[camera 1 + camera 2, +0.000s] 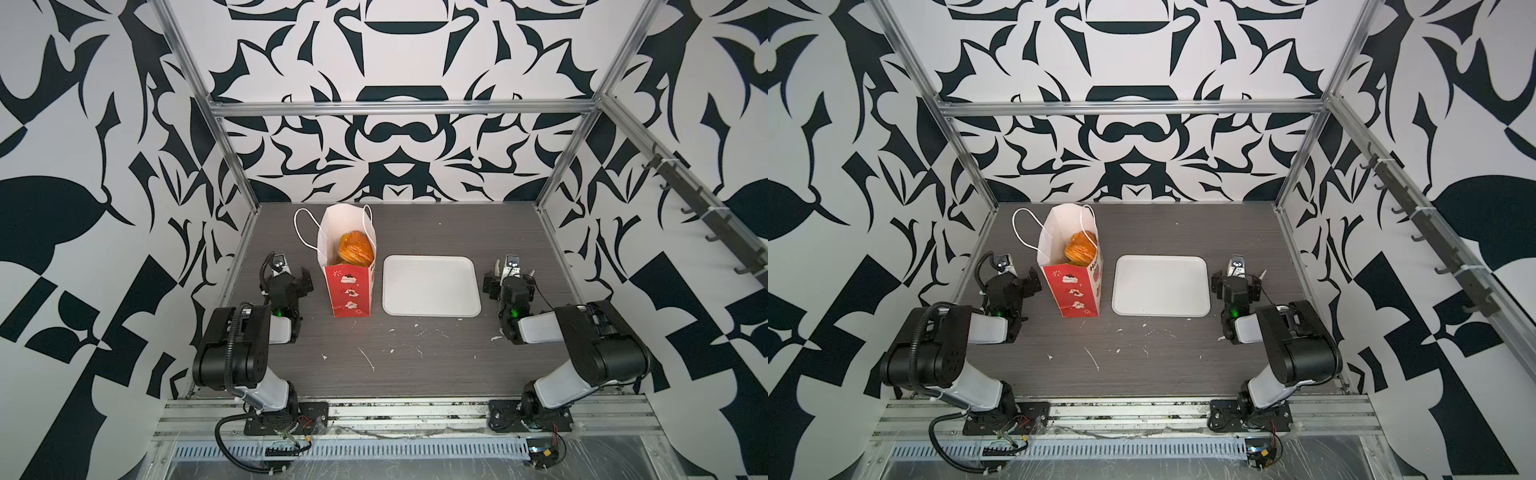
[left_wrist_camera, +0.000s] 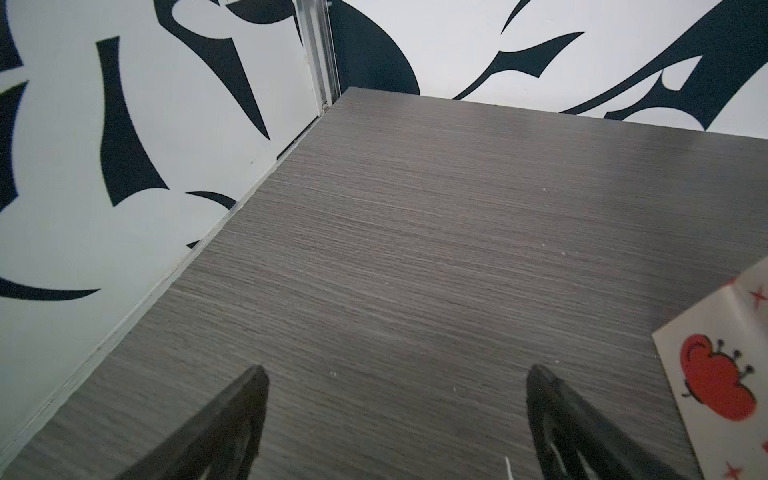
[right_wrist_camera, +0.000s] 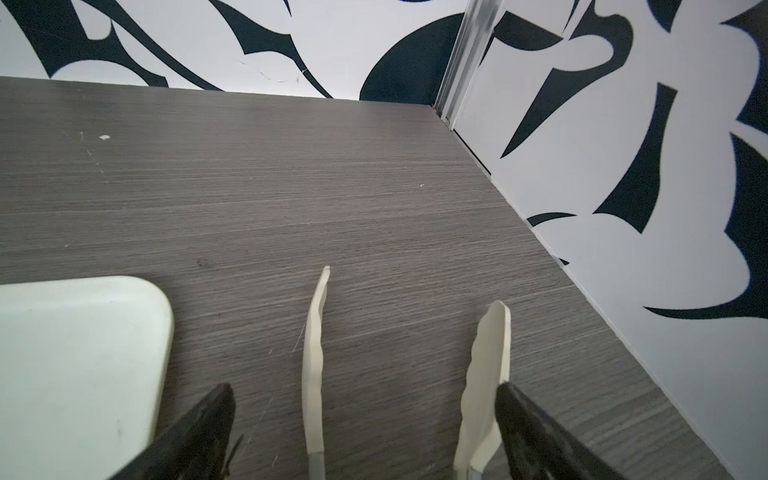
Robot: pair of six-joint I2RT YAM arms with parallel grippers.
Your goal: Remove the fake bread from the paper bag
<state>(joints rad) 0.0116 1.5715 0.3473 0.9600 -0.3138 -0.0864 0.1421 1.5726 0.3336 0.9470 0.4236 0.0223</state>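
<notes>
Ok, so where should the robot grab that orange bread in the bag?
Probably the rounded top of the bread, coming straight down through the open mouth. The bag stands upright with tall walls all round, so the bread's sides are blocked and only its top shows.

Overhead stereo, low wrist views

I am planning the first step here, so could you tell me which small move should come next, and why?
Probably lift the left gripper and bring it over the open mouth of the paper bag. It stands open and empty beside the upright bag, and fake bread shows near the bag's top.
</notes>
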